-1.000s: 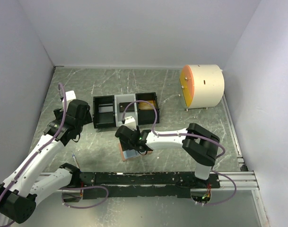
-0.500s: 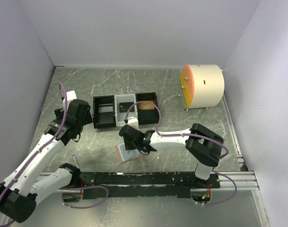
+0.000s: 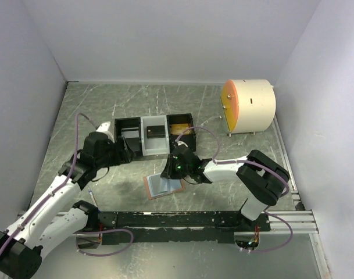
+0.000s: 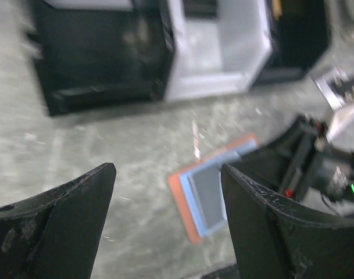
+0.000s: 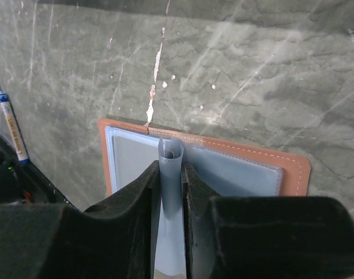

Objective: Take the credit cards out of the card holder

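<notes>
One card (image 5: 170,197): pale, curled, clamped upright in right gripper (image 5: 171,170), frame centre
Wallet (image 3: 158,186): open flat on table (image 3: 107,104), lower centre of top view, beneath right gripper
Left gripper (image 4: 168,171): fingers apart, empty, upper left of wallet
Tray (image 3: 153,135): above wallet

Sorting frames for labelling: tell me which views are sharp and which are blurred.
Left wrist view: blurred throughout, tray and wallet smeared. Right wrist view: sharp, the wallet's stitching and the card in the right gripper crisp. Top view: sharp, evenly lit, only soft shadows on the table.
</notes>
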Tool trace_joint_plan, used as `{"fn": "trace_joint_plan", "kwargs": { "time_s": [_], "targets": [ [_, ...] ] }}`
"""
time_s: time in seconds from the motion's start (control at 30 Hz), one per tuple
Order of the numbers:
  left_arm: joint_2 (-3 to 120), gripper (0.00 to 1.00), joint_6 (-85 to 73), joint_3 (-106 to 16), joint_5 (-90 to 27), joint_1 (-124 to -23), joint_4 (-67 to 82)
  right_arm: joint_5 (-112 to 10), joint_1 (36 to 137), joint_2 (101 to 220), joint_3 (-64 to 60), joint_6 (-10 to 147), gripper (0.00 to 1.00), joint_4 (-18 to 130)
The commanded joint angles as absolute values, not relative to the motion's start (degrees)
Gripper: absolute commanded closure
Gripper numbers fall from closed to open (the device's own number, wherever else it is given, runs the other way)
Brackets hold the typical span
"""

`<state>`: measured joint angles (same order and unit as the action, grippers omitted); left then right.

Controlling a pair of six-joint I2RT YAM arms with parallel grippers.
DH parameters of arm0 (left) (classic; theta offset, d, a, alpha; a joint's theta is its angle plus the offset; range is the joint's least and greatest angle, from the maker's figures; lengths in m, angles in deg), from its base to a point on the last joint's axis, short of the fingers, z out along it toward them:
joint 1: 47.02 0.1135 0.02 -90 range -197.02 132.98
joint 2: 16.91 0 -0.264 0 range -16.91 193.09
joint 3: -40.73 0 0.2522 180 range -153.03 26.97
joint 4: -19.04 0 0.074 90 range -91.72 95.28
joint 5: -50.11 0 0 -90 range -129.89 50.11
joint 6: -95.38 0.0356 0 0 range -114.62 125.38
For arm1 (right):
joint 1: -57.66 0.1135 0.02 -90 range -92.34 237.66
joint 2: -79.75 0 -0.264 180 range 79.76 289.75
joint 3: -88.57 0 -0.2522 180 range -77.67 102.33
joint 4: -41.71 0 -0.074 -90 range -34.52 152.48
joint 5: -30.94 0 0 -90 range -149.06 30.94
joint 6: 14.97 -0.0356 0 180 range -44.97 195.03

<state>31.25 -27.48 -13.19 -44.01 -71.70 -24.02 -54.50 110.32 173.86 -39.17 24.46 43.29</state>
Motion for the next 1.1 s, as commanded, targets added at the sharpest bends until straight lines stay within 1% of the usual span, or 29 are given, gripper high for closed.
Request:
{"fn": "trace_joint_plan", "kwargs": {
  "time_s": [0.0,0.13,0.33,0.4,0.57,0.87,1.07],
  "targets": [
    [27.42,0.14,-35.86,-2.92,-22.47,-75.02,-7.74,-49.50,108.24,173.29,-42.00,22.79,0.80,40.36],
    [27.97,0.11,-40.57,2.49,-27.18,-84.37,-0.86,-48.99,107.48,173.24,-43.10,22.46,0.79,39.69],
    [38.19,0.14,-44.89,4.05,-36.22,-99.66,8.39,-48.51,106.99,173.09,-44.62,21.83,0.78,38.61],
    [41.76,0.15,-46.18,4.09,-38.52,-102.17,10.72,-48.26,106.86,172.93,-45.05,21.56,0.78,38.22],
    [47.88,0.18,-50.09,4.94,-44.13,-105.67,13.81,-48.04,106.56,172.46,-45.84,21.49,0.77,37.79],
    [55.22,0.17,-52.45,6.75,-45.69,-106.74,20.68,-46.54,105.87,172.23,-46.95,20.86,0.76,36.45],
    [57.79,0.18,-54.77,9.34,-43.99,-106.95,29.11,-44.46,105.05,171.57,-47.03,20.58,0.69,35.53]
  ]
}}
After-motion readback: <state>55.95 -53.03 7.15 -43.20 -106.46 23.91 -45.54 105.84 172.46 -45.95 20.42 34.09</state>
